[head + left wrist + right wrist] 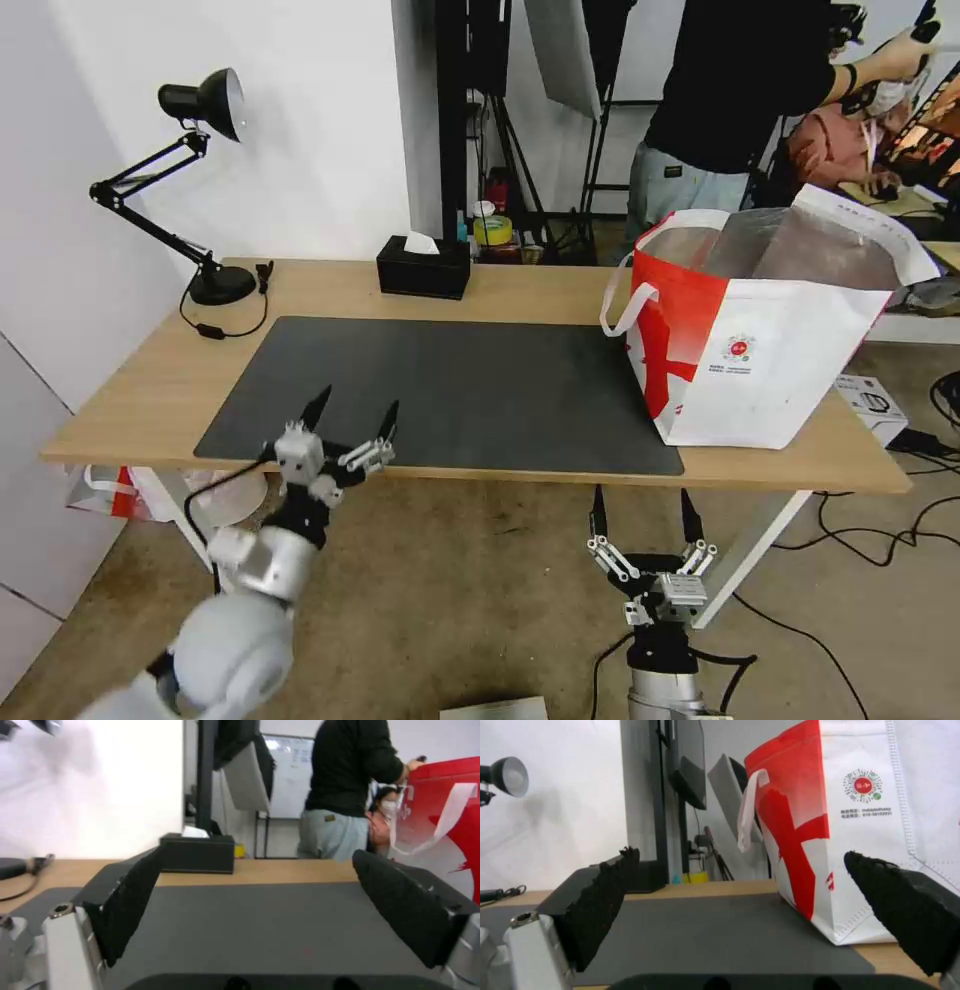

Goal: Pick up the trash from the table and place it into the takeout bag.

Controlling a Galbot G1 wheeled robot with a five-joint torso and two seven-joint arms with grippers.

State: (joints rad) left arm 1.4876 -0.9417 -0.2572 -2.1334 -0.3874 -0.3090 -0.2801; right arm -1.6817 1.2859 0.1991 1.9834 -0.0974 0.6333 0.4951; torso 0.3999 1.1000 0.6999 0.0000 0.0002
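No trash shows on the dark grey mat point(450, 390); the takeout bag point(760, 350) stands at its far-right corner. Both my left gripper point(352, 417) and right gripper point(643, 512) hang released near its front edge, so I judge nothing remains.

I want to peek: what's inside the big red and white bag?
Inside the takeout bag only silver foil lining shows near the open top. Its walls cover the bottom, so anything lower down is hidden.

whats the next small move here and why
Probably draw the left arm back off the table's front edge and hold the right arm where it is: the mat on the table bears no trash, the takeout bag stands upright, and the left pincer and right pincer are open, holding nothing.
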